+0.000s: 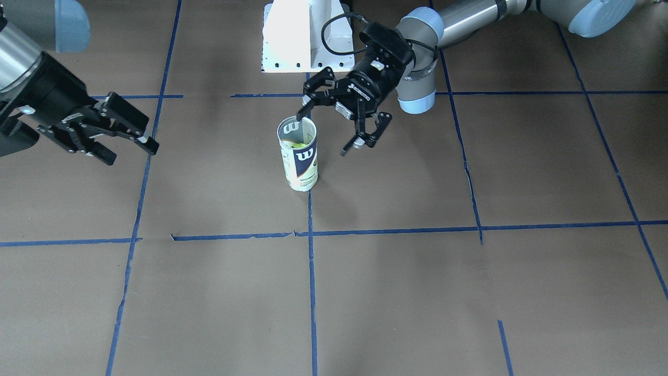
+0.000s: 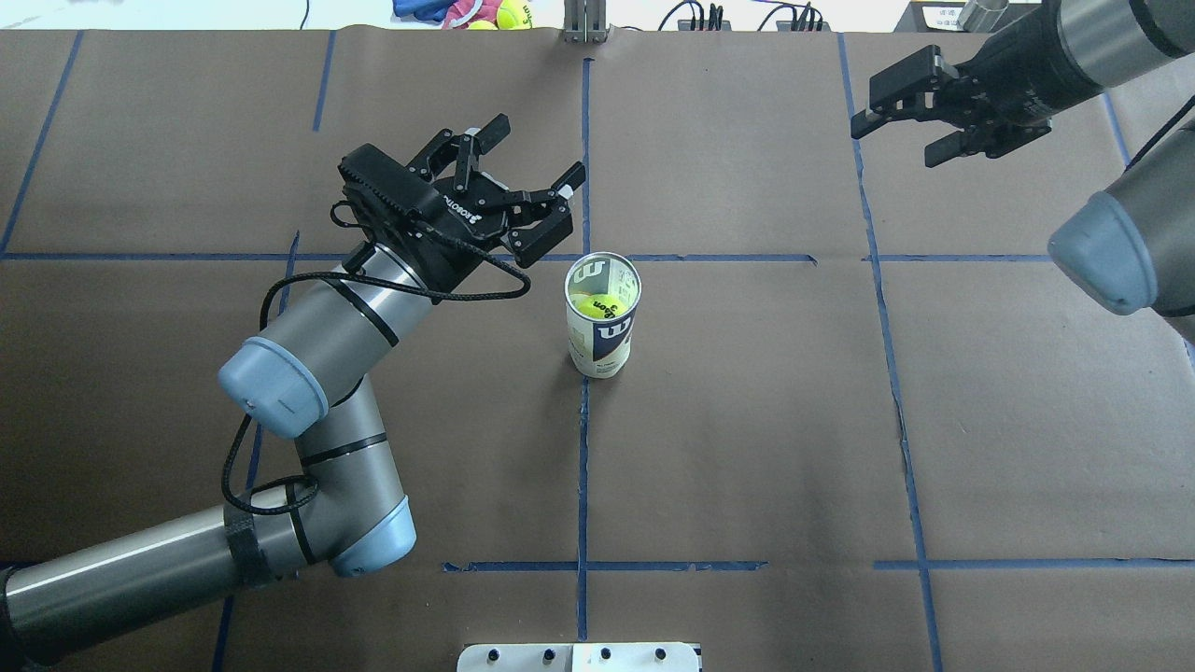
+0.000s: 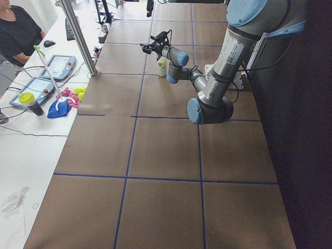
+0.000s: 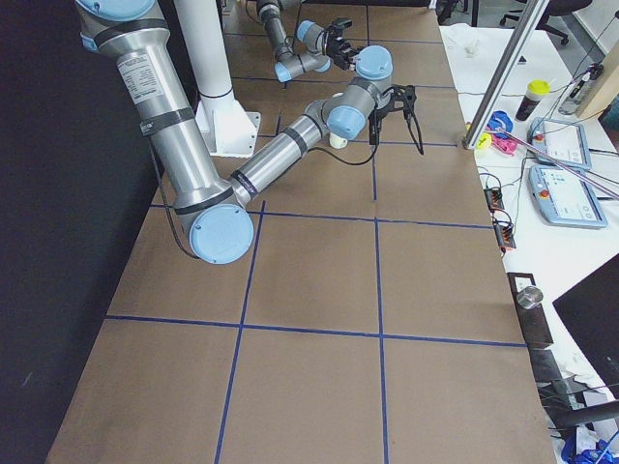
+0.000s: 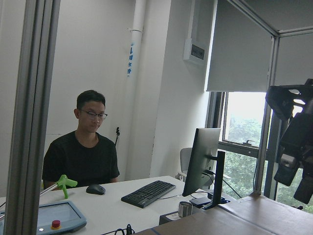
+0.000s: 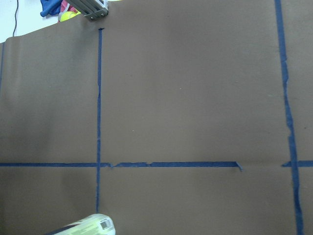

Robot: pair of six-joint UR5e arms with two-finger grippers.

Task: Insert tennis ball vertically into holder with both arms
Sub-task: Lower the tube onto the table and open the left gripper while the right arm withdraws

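now tennis ball [image 2: 597, 306] sits inside the holder [image 2: 602, 341], which stands upright on the brown table [image 2: 747, 420], on a blue tape line [image 2: 583, 467]. left gripper [image 2: 540, 149] hangs near the rim, fingers spread. right gripper [image 2: 896, 131] well apart, fingers spread too.

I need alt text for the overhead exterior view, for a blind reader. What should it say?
A clear tennis-ball can stands upright on the brown table with a yellow tennis ball inside it. The left gripper is open beside the can, apart from it; the right gripper, also open, is far off at the upper right.
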